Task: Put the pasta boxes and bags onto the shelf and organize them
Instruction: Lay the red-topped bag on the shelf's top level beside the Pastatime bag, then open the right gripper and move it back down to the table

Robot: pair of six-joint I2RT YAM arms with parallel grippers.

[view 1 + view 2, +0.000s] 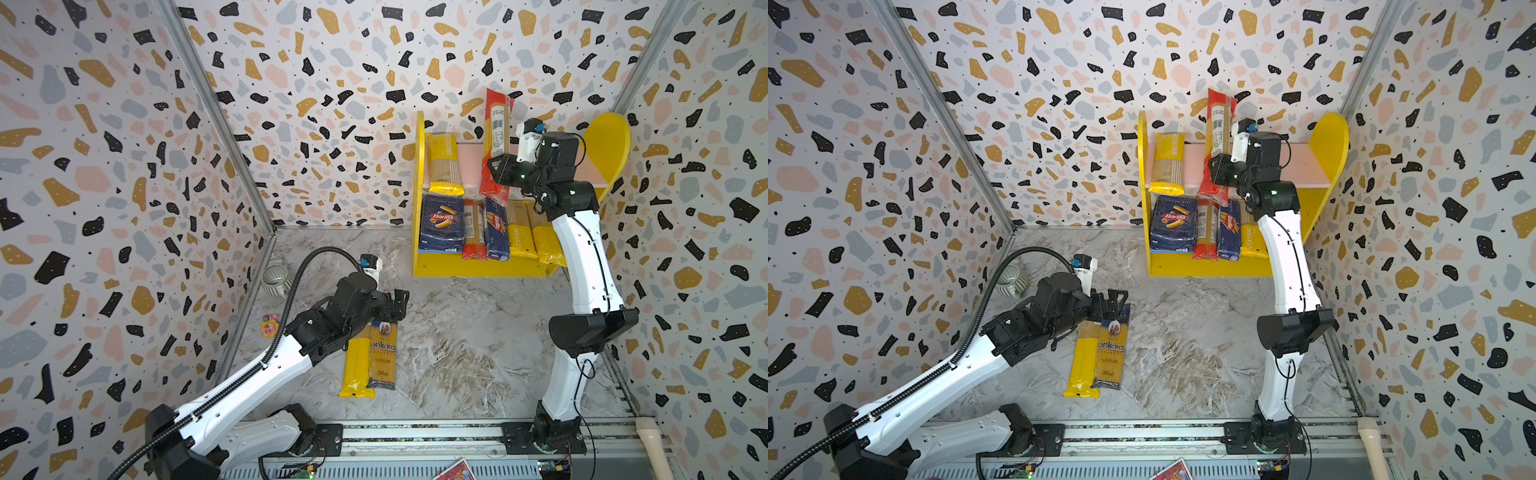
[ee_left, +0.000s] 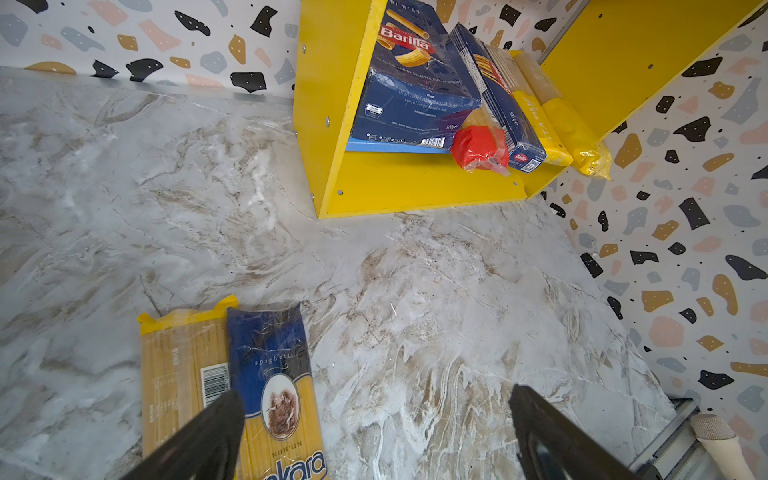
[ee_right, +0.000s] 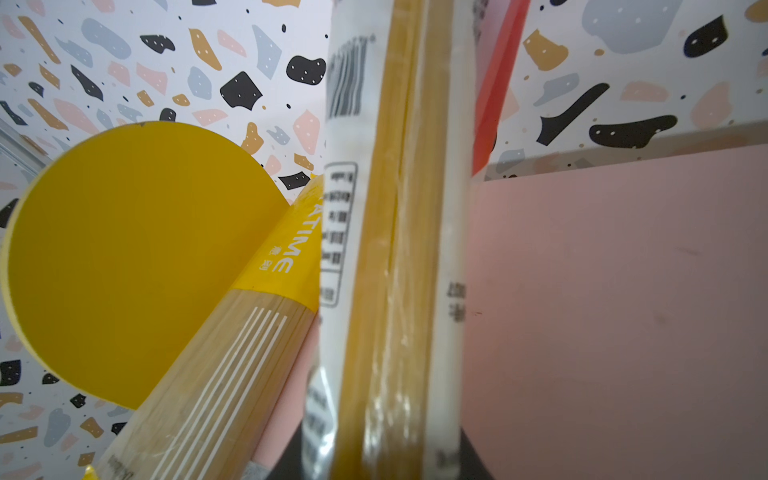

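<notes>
My right gripper [image 1: 496,166] [image 3: 382,465] is shut on a red-orange spaghetti bag [image 1: 496,124] [image 3: 395,249], held upright and tilted over the pink upper board [image 3: 623,291] of the shelf [image 1: 478,270]. A yellow bag [image 1: 444,166] leans on that board by the left side panel. On the blue lower board stand the wide Barilla box [image 1: 442,224], another red bag [image 1: 473,232], the narrow Barilla box [image 1: 496,232] and two yellow bags [image 1: 519,232]. The "ankara" bag [image 1: 382,357] [image 2: 274,382] and a yellow bag [image 1: 357,365] lie side by side on the table. Over their far ends my left gripper [image 1: 397,305] [image 2: 374,415] hangs open.
A ribbed grey bowl [image 1: 276,280] and a small toy [image 1: 269,326] sit by the left wall. A cream tube [image 1: 650,440] lies at the front right beside the arms' rail [image 1: 415,436]. Patterned walls close in three sides.
</notes>
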